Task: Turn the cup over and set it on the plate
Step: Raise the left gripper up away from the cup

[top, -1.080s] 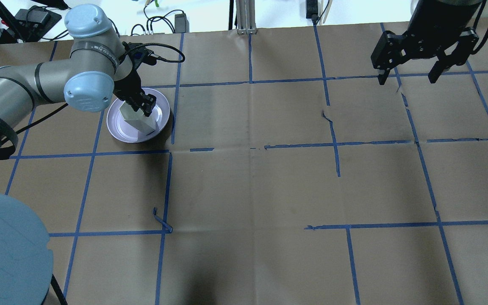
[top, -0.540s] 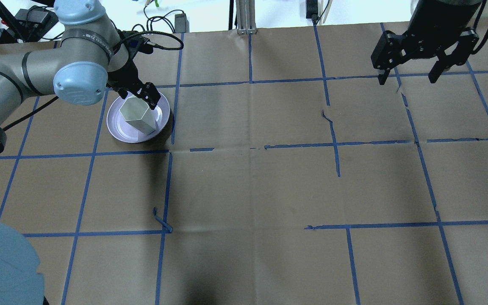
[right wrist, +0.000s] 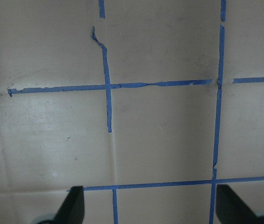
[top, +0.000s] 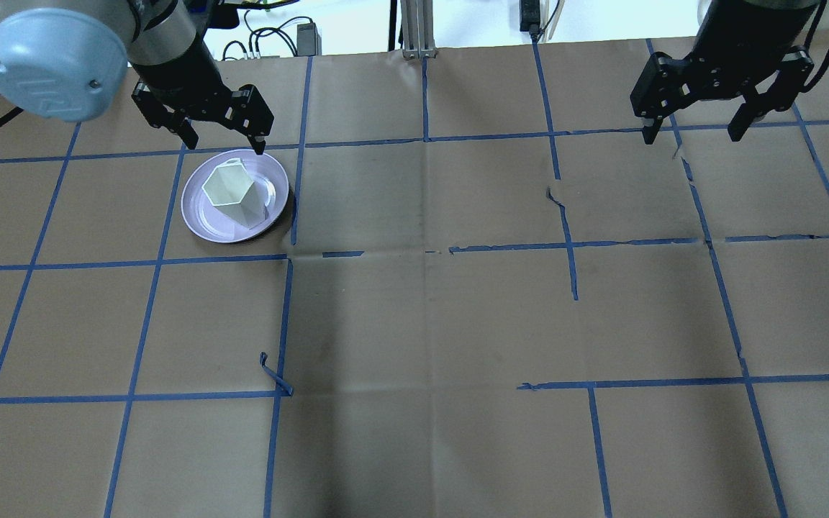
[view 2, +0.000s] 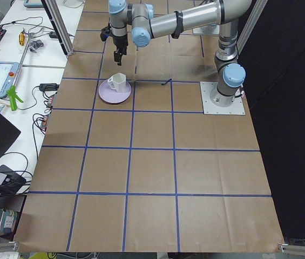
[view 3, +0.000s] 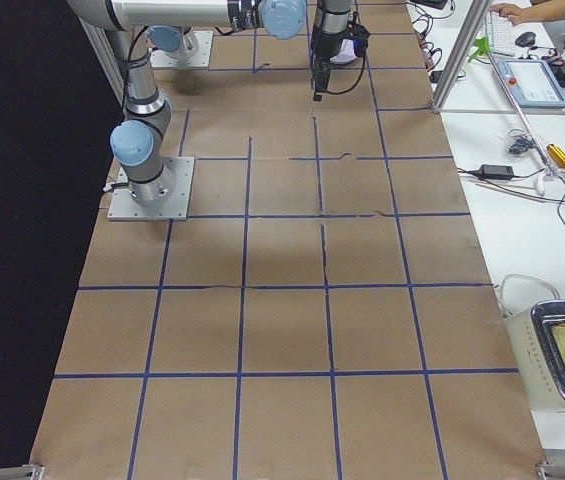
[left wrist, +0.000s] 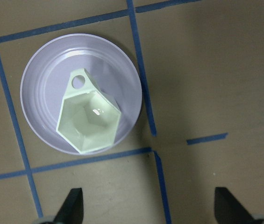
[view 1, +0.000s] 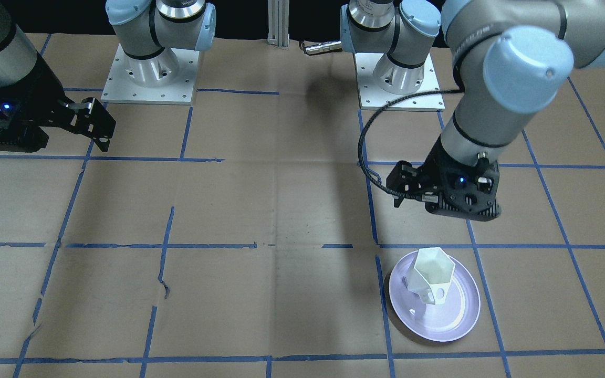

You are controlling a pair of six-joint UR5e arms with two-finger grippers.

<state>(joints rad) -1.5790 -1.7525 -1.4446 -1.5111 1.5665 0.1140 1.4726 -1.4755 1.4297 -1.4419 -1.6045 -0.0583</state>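
Overhead exterior view showed the cup (top: 233,193) standing mouth-up on the plate (top: 198,219), its handle pointing away from the robot. About 1 second earlier the left gripper (top: 224,144) had pinched its rim; now it hung clear over the plate's far edge, fingers spread and empty. The right gripper (top: 691,135) had not moved, and was likewise spread.

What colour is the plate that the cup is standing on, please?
The plate is a glossy pale lavender, clearest in the left wrist-mounted view, under the white cup.
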